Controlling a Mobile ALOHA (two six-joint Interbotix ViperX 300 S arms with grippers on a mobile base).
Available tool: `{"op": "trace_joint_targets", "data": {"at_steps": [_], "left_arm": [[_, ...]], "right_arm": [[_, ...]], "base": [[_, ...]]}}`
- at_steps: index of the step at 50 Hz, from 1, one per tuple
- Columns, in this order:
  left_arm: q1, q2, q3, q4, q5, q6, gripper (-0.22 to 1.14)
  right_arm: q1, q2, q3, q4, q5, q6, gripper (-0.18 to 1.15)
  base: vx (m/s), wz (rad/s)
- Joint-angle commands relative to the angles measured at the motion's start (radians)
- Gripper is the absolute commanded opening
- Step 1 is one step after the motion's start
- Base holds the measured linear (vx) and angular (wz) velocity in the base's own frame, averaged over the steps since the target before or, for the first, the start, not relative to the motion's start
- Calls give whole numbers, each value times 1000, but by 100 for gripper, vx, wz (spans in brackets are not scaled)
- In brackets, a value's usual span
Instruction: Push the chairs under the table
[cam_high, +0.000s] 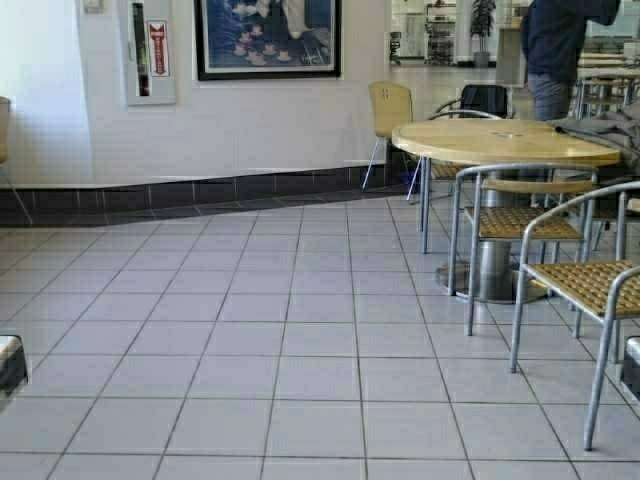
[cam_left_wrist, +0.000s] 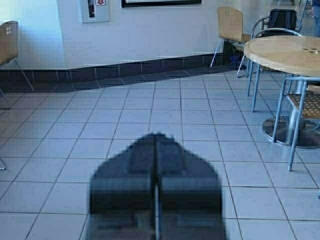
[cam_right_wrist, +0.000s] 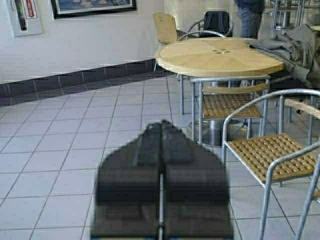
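High view: the left end effector (cam_high: 10, 362) and right end effector (cam_high: 630, 366) sit low at the frame's edges, over bare tiled floor (cam_high: 250, 330). One tan chair (cam_high: 390, 108) stands against the far wall, ahead and to the right, so the right arm is nearer. The edge of a second tan chair (cam_high: 3, 130) shows at far left. The long bench is not in view. A round bench (cam_high: 500, 140) with grey-framed, tan woven chairs (cam_high: 520, 225) fills the right.

Left wrist view: the left end effector's (cam_left_wrist: 156, 142) fingers are pressed together and hold nothing. The wall chair (cam_left_wrist: 230, 25) is well apart; the second one (cam_left_wrist: 9, 42) is nearer this arm.

Right wrist view: the right end effector (cam_right_wrist: 161, 129) is likewise together and empty. The wall chair (cam_right_wrist: 165, 27) lies far ahead, its back to the wall.
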Motion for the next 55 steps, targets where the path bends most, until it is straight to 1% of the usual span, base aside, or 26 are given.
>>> {"op": "trace_joint_targets", "data": {"at_steps": [1, 7, 10, 21, 35, 45, 55], "left_arm": [[-9, -15, -9, -2, -12, 0, -2], [-8, -18, -11, -2, -15, 3, 3], [-2, -18, -9, -2, -15, 5, 3], [67, 2, -9, -5, -18, -5, 3], [67, -8, -8, -8, -28, -8, 3], [69, -54, -3, -6, -31, -35, 3], [67, -49, 0, -8, -41, -67, 3]], "right_arm": [[0, 0, -3, 0, 3, 18, 2], [0, -20, 2, 0, 9, 20, 4], [-2, -26, 0, 0, 9, 20, 4], [-2, -32, 6, 0, 9, 20, 4], [0, -58, 17, 0, 9, 32, 4], [0, -89, 20, 0, 9, 32, 4], [-2, -107, 32, 0, 9, 31, 4]], "base": [[2, 4], [4, 7], [6, 11], [11, 12], [16, 15], [24, 15], [29, 17]]}}
